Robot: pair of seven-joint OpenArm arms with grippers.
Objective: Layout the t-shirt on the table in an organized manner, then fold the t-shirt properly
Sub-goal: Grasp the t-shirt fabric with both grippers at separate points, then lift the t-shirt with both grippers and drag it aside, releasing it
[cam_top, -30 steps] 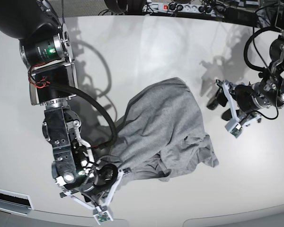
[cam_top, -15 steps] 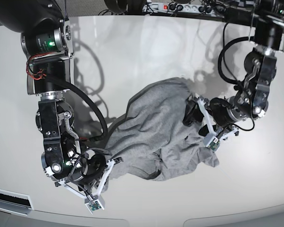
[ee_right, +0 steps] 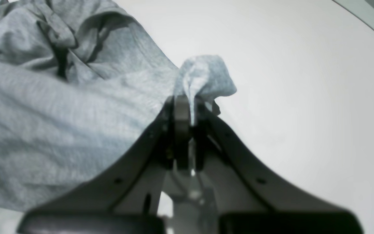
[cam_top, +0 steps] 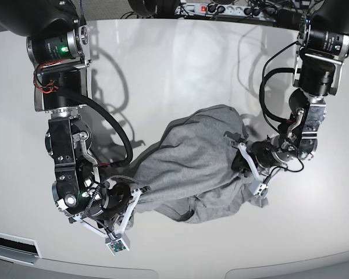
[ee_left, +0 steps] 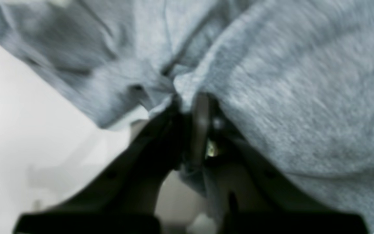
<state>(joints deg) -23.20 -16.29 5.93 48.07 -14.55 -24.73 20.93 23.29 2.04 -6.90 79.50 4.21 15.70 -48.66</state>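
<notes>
White counter (cam_top: 180,64) fills the base view; the t-shirt (cam_top: 192,168) lies crumpled near its middle, plain grey side showing, no lettering visible. Its bunched mass runs as one long diagonal, from low on the scene's left up toward the right, and each end of that diagonal sits in a set of fingers. Right gripper (cam_top: 132,199), at the scene's left and near edge, has its fingers closed on a small tuft of fabric; the right wrist view shows the tuft poking up past the tips (ee_right: 203,78), the rest of the cloth trailing off to the left. Left gripper (cam_top: 249,165), at the scene's right, has its fingers clamped into a fold, cloth draped over and around them in the left wrist view (ee_left: 187,107). So the shirt lies between the two arms, neither nearer than the other; judged from this, a spread would call for pulling apart along that diagonal. Hard to make out: which part of the garment each grip holds (hem, sleeve or collar). Left wrist view is blurred. Collar and sleeves are lost in the folds.
</notes>
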